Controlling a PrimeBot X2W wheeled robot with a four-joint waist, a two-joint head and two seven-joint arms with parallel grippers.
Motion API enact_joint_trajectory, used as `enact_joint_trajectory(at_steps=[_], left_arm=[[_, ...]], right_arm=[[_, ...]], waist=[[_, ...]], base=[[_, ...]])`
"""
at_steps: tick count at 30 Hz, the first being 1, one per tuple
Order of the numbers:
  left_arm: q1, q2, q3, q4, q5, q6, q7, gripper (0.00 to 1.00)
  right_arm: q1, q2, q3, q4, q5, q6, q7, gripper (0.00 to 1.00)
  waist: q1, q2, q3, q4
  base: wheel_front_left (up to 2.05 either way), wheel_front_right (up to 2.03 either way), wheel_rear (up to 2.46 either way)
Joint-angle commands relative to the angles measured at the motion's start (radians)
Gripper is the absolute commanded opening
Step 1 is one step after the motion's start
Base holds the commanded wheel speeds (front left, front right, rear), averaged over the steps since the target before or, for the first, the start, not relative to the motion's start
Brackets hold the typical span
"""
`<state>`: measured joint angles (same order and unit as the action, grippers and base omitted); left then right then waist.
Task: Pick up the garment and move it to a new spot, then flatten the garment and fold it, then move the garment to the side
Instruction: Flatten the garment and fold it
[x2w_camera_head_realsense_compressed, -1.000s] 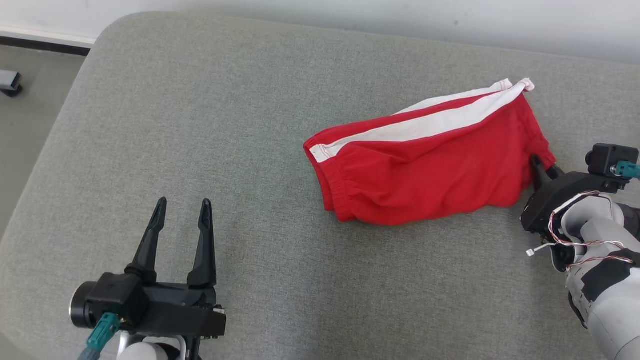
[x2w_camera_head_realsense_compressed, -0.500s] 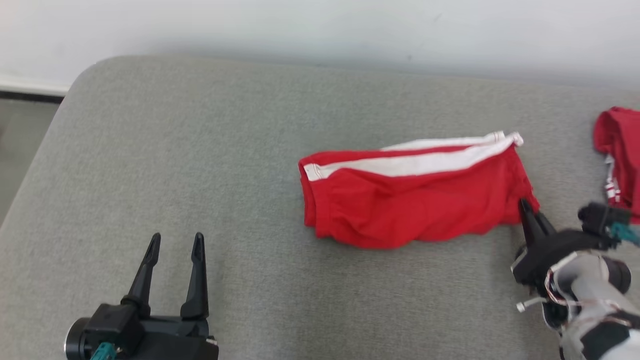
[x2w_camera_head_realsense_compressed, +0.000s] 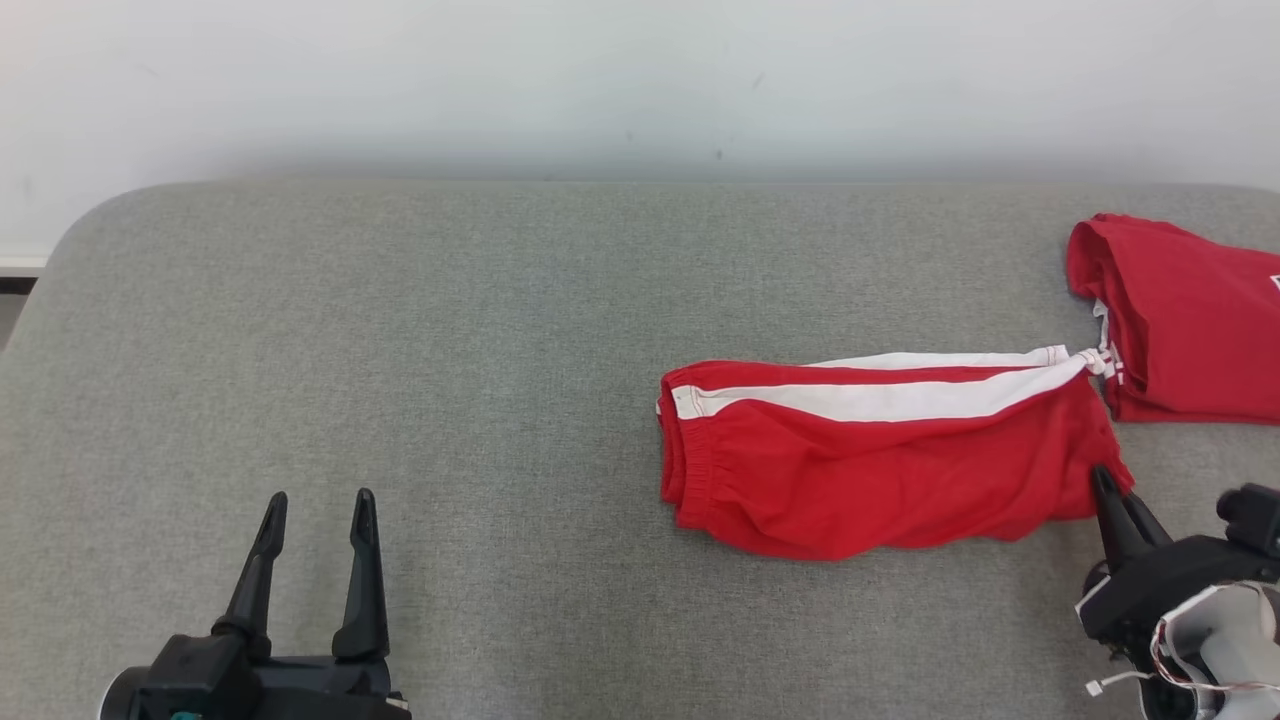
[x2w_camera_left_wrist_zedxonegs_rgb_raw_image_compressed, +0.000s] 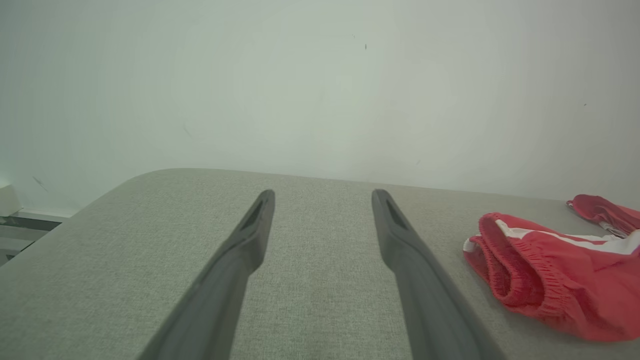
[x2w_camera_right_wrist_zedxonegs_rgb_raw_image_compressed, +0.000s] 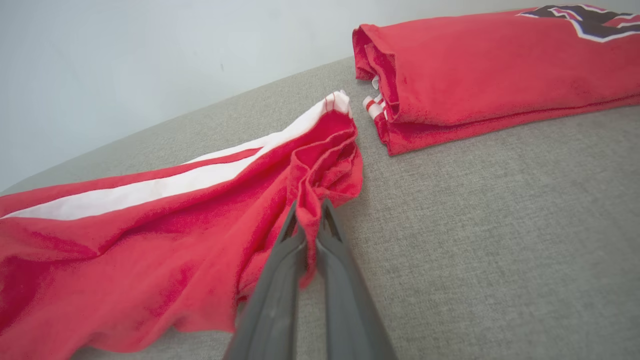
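Head view: the garment (x2w_camera_head_realsense_compressed: 880, 470), a pair of red shorts with a white stripe (x2w_camera_head_realsense_compressed: 880, 400) along its far edge, lies on the grey cushioned surface (x2w_camera_head_realsense_compressed: 400, 350), right of centre. Its waistband (x2w_camera_head_realsense_compressed: 685, 470) points toward the robot's left. Its far right end lies just beside a folded red item (x2w_camera_head_realsense_compressed: 1180, 320) at the right edge; whether the two touch cannot be told.

Right gripper (x2w_camera_head_realsense_compressed: 1105, 485): the fingers are closed to a thin pinch on the near right hem corner of the shorts. The right wrist view confirms red fabric bunched between the tips, the cloth puckered and drawn toward the grip.

Left gripper (x2w_camera_head_realsense_compressed: 320, 497): the fingers are spread wide and hold nothing, raised well over bare surface well apart from the waistband.

Assessment: the shorts lie doubled, leg over leg, but the near edge is wavy and slack, so flattening is judged not done. The step in hand appears to be the first one, taking hold to lift and relocate.

Next move requires: a lift or drag from the single held corner, directed toward the open area on the robot's left. One-point carriage will let the cloth hang and twist. A second hold by the free fingers at the waistband would keep it spread. Risk noted: snagging the folded item on departure.
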<state>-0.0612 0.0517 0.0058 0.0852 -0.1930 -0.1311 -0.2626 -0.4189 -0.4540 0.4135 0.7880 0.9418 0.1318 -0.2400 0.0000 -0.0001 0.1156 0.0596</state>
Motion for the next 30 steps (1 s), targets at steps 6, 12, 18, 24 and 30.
enact_joint_trajectory(at_steps=[6, 12, 18, 24, 30], left_arm=[[0.019, 0.001, 0.009, -0.008, 0.014, 0.001, -0.003, 1.00], [0.024, 0.000, 0.012, -0.016, 0.018, 0.001, -0.003, 1.00], [0.008, -0.001, 0.001, -0.014, 0.010, 0.001, -0.003, 1.00], [-0.005, -0.001, -0.008, -0.006, -0.002, 0.001, -0.003, 1.00], [-0.018, -0.001, -0.011, -0.002, -0.006, 0.001, -0.003, 1.00]], right_arm=[[-0.023, 0.021, 0.019, -0.113, -0.098, -0.002, -0.017, 0.00], [0.011, 0.064, 0.068, -0.271, -0.186, -0.002, 0.007, 0.00], [0.044, 0.122, 0.104, -0.394, -0.264, -0.002, 0.075, 0.00], [0.071, 0.190, 0.121, -0.430, -0.309, -0.002, 0.123, 0.00], [0.083, 0.249, 0.132, -0.427, -0.319, -0.002, 0.119, 0.00]], waist=[[0.0000, 0.0001, -0.013, -0.016], [0.0000, 0.0001, -0.024, -0.004], [0.0000, 0.0001, -0.017, 0.027], [0.0000, 0.0001, -0.007, 0.061], [0.0000, 0.0001, -0.002, 0.085]], base=[[0.00, 0.00, 0.00], [0.00, 0.00, 0.00], [0.00, 0.00, 0.00], [0.00, 0.00, 0.00], [0.00, 0.00, 0.00]])
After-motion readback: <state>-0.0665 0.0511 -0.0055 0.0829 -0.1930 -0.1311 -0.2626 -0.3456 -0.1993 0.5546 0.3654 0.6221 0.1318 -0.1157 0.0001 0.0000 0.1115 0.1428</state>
